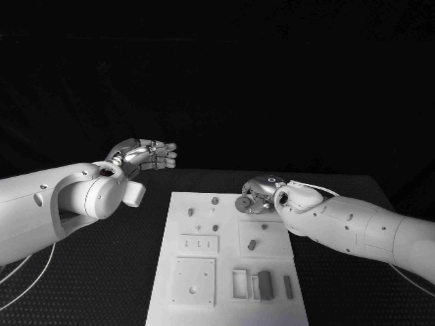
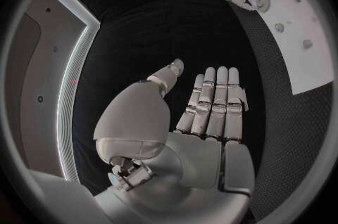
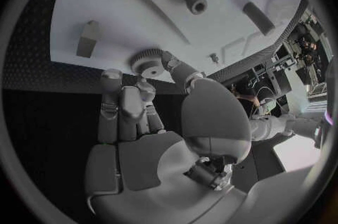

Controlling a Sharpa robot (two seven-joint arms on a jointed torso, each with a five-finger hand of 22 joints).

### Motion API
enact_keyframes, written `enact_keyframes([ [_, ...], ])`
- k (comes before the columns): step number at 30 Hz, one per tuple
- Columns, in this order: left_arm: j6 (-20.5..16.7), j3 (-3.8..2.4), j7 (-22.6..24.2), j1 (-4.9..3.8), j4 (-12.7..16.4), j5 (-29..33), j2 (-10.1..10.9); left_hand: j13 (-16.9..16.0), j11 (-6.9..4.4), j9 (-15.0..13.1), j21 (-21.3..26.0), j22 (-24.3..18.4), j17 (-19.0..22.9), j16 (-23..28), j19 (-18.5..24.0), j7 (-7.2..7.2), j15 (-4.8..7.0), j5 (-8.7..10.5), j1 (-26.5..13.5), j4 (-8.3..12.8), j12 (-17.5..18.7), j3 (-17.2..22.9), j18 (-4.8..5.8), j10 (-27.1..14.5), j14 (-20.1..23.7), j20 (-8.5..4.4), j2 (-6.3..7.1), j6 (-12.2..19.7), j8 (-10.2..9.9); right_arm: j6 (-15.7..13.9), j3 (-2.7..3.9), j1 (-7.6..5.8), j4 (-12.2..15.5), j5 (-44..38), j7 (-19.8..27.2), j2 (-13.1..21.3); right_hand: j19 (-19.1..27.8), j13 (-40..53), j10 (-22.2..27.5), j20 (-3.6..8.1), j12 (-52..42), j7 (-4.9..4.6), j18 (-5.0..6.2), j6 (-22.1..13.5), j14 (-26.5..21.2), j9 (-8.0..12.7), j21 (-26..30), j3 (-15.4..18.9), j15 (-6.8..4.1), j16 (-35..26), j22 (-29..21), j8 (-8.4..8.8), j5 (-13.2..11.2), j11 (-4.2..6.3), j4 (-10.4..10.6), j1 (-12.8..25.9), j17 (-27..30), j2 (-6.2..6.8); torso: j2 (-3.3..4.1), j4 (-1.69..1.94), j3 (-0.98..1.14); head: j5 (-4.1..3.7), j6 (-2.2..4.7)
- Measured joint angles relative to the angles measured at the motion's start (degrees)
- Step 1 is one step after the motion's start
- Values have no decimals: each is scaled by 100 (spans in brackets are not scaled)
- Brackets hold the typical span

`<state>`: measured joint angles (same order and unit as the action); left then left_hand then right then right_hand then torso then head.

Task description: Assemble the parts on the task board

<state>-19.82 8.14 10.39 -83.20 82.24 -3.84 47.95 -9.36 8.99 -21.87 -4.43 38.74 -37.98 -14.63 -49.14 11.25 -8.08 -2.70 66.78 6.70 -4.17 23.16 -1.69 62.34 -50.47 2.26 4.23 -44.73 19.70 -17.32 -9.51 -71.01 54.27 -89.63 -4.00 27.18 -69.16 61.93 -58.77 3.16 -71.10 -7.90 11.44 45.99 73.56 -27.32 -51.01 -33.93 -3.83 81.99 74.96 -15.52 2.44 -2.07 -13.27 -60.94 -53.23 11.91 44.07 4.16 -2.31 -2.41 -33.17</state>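
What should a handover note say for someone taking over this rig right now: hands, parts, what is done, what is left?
Left hand: raised off the table's left side, fingers straight, holding nothing.
Right hand: low over the far right part of the task board, fingers at a round gear; whether it grips it is unclear.
Parts: small pegs stand on the board's far half; a dark block sits near the front right.
Done: cannot be judged. Left: seat the gear, then the remaining parts.
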Motion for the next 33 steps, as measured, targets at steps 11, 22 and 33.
enact_keyframes([
  [11,2,1,0,0,-10,0,-6,1,0,0,0,0,-5,0,0,0,0,0,0,13,0,14,0,0,0,0,0,0,0,84,9,-1,-72,146,133,-23,-24,2,2,5,5,77,0,77,1,-19,23,-140,-1,0,0,-81,-3,-3,140,-1,-29,-481,-4,-3,-4,12,-23],
  [22,12,1,-7,0,-16,0,-8,1,0,0,0,5,-10,0,0,0,0,0,-44,28,0,28,-1,0,0,0,0,0,-23,206,19,-15,-94,224,214,-24,8,16,56,-28,-56,107,1,106,-32,-65,23,48,-35,0,0,-153,-1,50,-97,127,-30,-943,-9,-7,-4,5,-40],
  [33,14,1,-9,0,-16,0,-10,-4,0,0,0,4,-10,0,0,0,0,0,-44,43,0,43,0,0,0,0,0,0,-23,247,22,-21,-102,216,245,-22,32,16,56,-10,-87,107,0,106,-32,-80,23,34,-35,0,0,-143,-1,49,-301,124,-19,-941,-9,-10,-3,-4,-47],
])
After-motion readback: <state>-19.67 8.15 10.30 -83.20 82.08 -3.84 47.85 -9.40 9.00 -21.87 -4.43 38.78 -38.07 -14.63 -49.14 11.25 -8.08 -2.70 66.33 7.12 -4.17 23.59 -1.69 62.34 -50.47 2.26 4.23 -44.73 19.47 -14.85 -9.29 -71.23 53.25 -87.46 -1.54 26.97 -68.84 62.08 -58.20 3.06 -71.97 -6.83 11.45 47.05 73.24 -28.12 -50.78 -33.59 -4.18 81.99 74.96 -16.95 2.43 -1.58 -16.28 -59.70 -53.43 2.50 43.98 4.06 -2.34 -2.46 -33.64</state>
